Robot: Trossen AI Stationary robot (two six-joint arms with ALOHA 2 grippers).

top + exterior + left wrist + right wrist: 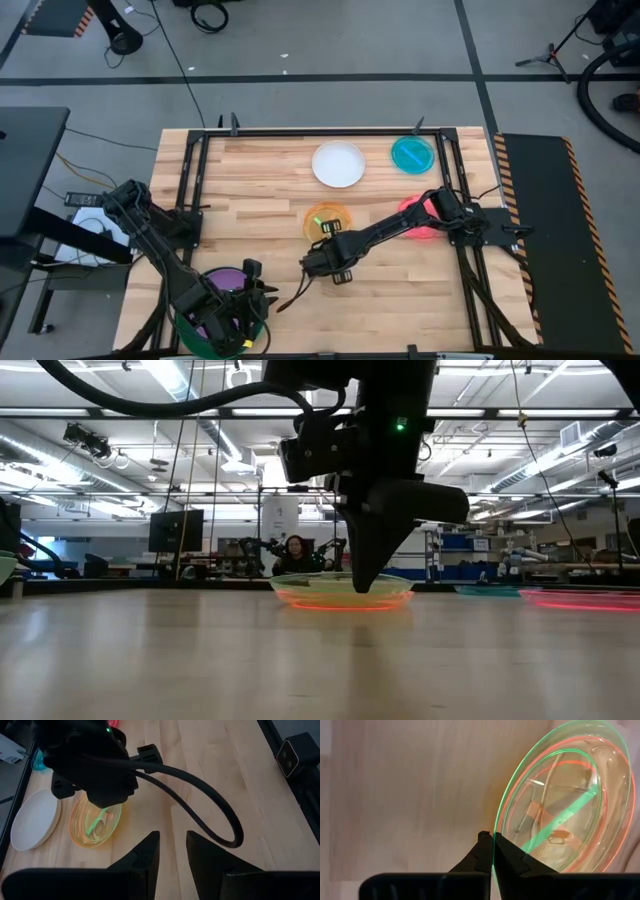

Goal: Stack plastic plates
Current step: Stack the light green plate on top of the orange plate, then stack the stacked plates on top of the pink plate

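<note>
The right gripper's (491, 851) fingers (507, 855) are pinched together on the near rim of the small translucent lime plate (570, 795), which sits nested in the small translucent orange plate (341, 214) near the middle of the wooden worktop (270, 200). In the low view this stacked pair lies flat on the surface with the gripper coming down onto its edge.

The left gripper (172, 851) hangs at the near left corner, its fingers (145, 852) a narrow gap apart with nothing between them. Below that arm sit a medium purple round plate (228, 276) and a large green plate (192, 338).

Farther back lie a medium white round plate (338, 164) and a small translucent teal plate (412, 154); a small translucent pink plate (420, 230) lies partly under the right arm.
</note>
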